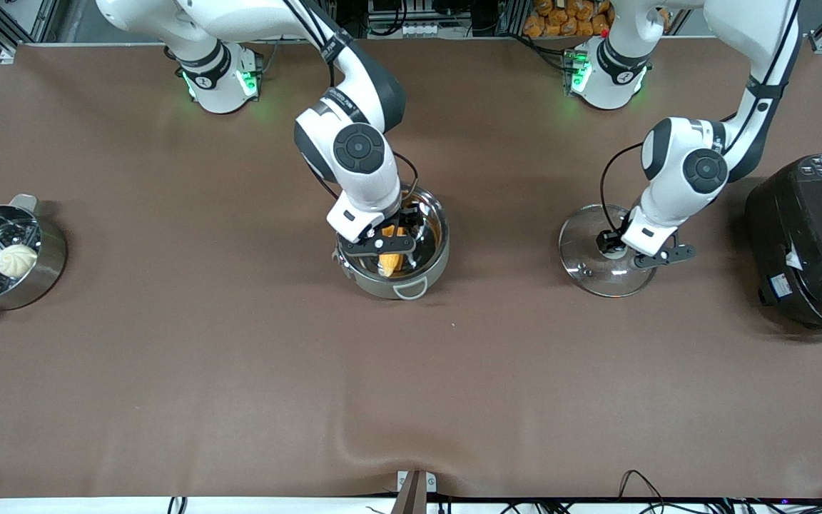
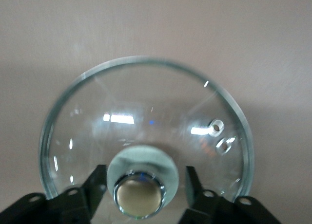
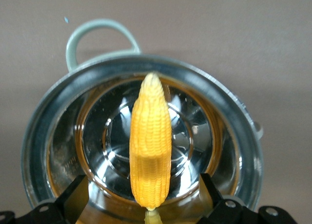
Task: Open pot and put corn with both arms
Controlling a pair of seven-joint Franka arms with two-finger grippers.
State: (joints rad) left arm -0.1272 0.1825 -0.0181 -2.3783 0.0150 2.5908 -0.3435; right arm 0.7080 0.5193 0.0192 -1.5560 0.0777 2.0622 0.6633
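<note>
- Yellow-orange corn cob (image 3: 150, 148) lies inside the open stainless pot (image 1: 434, 265), long axis running w/ its pointed tip toward the front camera, stalk end toward the robots' bases; tip sits near the pot wall on the loop handle (image 1: 411, 288) side.
- Right gripper (image 1: 387, 245) is over the pot mouth, directly above the cob. In the right wrist view both fingers (image 3: 73, 197) stand wide apart, one each side of the cob, neither touching it, so the gripper is spread and the cob looks let go.
- Key relation: cob is straight below the right gripper and centred btwn its fingers, long axis crosswise to the finger gap. Judged: a straight lift should clear it w/o snagging; any sideways drift risks a finger clipping the cob or pot rim.
- Whether the cob rests flat on the pot floor or leans on the wall is not certain from these views; it appears to lie low across the bottom.
- Glass lid (image 1: 586, 268) lies on the brown table cloth (image 1: 168, 357), well apart from the pot, toward the left arm's end, near the black rice cooker (image 1: 810, 243).
- Left gripper (image 1: 614, 246) is at the lid's metallic knob (image 2: 139, 197); its fingers (image 2: 95, 187) flank the knob w/ visible gaps, so it reads as parted, not clamped.
- Left arm is the nearer one to the lid; right arm nearer to pot.
- Steamer pot w/ white bun (image 1: 17, 259) sits at the right arm's end, uninvolved.
</note>
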